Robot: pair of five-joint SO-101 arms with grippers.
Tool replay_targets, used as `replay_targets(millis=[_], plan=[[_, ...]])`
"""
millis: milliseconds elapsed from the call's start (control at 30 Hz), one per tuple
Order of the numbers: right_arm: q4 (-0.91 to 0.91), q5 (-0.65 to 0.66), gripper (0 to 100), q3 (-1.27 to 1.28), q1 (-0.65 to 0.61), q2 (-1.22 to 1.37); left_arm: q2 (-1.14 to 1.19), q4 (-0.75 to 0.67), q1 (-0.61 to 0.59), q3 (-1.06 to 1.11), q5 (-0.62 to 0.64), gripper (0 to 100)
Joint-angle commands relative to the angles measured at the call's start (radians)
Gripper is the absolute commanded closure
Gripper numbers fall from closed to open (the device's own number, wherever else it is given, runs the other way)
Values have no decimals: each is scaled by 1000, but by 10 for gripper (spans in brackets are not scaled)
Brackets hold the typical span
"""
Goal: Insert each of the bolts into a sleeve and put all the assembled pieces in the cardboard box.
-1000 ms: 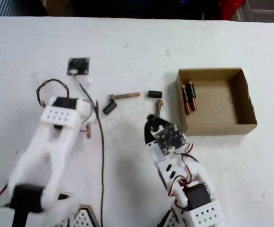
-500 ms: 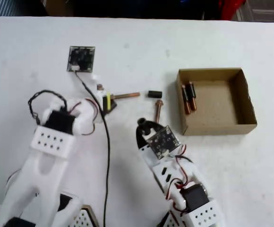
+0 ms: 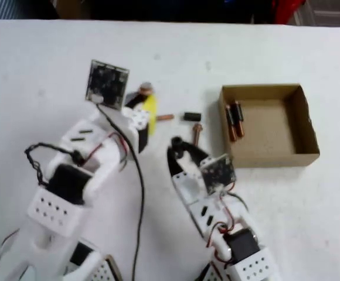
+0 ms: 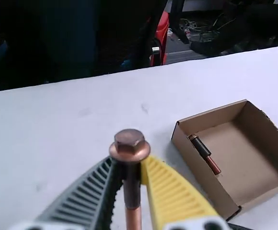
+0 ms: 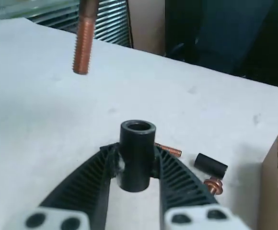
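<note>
The left end effector (image 4: 128, 164) was clamped on a bolt (image 4: 129, 146), head up, with the shank pinched between its grey and yellow fingers. The right end effector (image 5: 136, 155) gripped a sleeve (image 5: 137, 136) upright, its bore open upward. From the right wrist, the bolt's threaded tip hung higher than the sleeve and off to one side, not touching it. Both parts were near the middle of the surface (image 3: 53, 52). A loose sleeve (image 3: 192, 116) and a loose bolt (image 3: 197, 133) lay between them and the box (image 3: 269, 158). Another bolt (image 3: 164, 117) lay partly hidden by the left end effector. The box sat toward the surface's right edge. It held two assembled pieces (image 3: 233, 121) side by side against the wall facing the surface's middle.
</note>
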Motion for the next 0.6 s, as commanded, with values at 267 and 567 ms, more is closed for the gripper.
replay_targets(millis=[267, 567], plan=[[-179, -15, 982, 8, -7, -7, -39, -117, 61, -41, -6, 977], [-191, -9, 982, 9, -59, -5, -39, -130, 119, -49, -9, 977]])
